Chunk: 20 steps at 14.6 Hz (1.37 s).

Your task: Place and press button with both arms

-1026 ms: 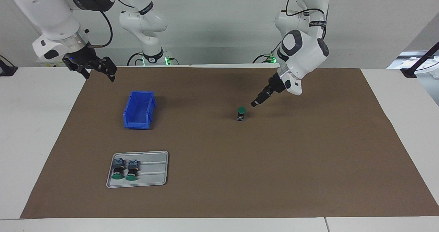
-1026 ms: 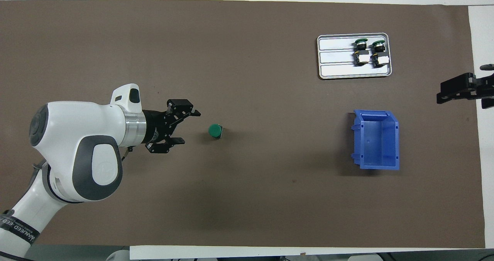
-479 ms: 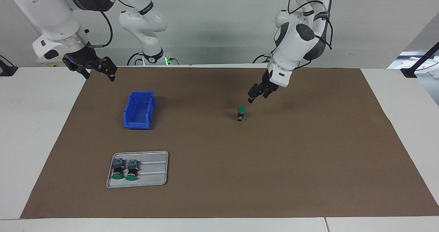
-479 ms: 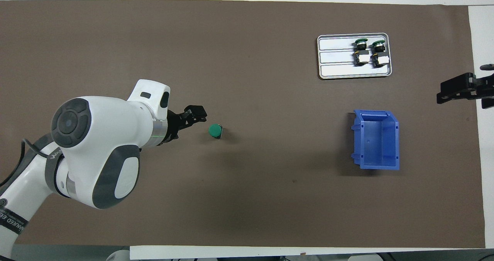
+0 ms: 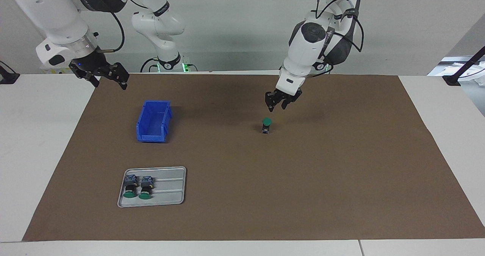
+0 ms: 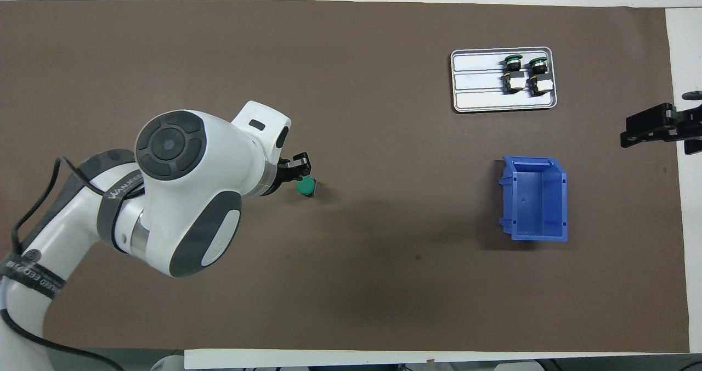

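Overhead view, three buttons (image 6: 306, 186), left tool (image 5: 276, 105) grip unclear, right tool (image 5: 101, 74) released.

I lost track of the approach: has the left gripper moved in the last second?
Yes. The left gripper has swung up and toward the right arm's end, and now hangs just above the standing button, not touching it.

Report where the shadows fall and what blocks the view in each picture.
Facing view: a soft shadow lies on the brown mat under the left arm, by the upright green button; the blue bin also casts one. Overhead view: the left arm's white housing hides most of its end effector; a shadow lies beside the bin.
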Available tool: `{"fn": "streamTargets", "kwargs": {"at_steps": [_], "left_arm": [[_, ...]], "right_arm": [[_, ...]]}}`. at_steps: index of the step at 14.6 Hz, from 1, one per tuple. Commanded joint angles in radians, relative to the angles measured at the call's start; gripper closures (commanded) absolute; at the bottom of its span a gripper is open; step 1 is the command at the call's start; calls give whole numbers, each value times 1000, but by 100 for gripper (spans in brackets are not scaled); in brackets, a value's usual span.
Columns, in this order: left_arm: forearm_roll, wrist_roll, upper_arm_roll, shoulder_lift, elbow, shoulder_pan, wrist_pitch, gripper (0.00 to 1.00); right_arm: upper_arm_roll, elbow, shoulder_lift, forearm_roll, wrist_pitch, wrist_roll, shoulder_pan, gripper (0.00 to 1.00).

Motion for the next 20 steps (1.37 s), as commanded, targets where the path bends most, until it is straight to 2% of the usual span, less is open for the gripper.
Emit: {"fn": "streamTargets", "kwargs": {"at_steps": [1,4,6,12,20], "left_arm": [[25,-11,7,69,69,-11,-39,83],[27,-13,7,72,63,-25,-34,98],[27,-20,7,94,61,-27,-25,99],[27,-23,5,103,20,-39,49,99],[27,-20,4,111,-12,-39,84,99]], "right_arm": [[5,-28,-25,1,4,-22,-10,2],[5,-28,-25,1,4,-22,-10,2],[5,-28,-25,1,4,-22,-10,2],[5,-28,-25,1,4,-22,-10,2],[5,-28,-25,1,4,-22,-10,2]]}}
